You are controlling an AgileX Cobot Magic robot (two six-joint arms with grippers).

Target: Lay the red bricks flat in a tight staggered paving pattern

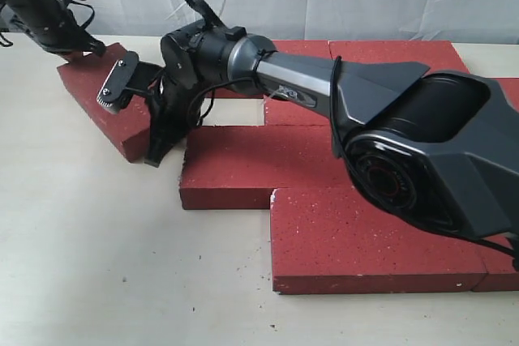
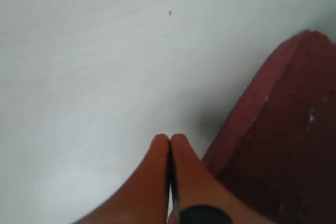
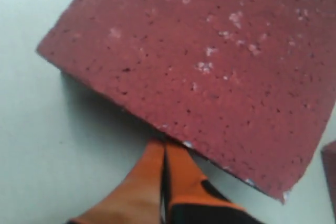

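Right gripper (image 3: 164, 148): fingers pressed together, tips at the edge of the loose brick (image 3: 210, 66), which is held up tilted between the two grippers, left of the laid bricks (image 1: 243, 172). Left gripper (image 2: 169, 141) is also closed, beside that brick's far end. Lower it slowly, square it up, then slide it snug.

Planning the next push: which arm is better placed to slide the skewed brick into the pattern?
Probably left. The left gripper, shut, sits at the outer corner of the loose brick; the right gripper stands on the pattern side.
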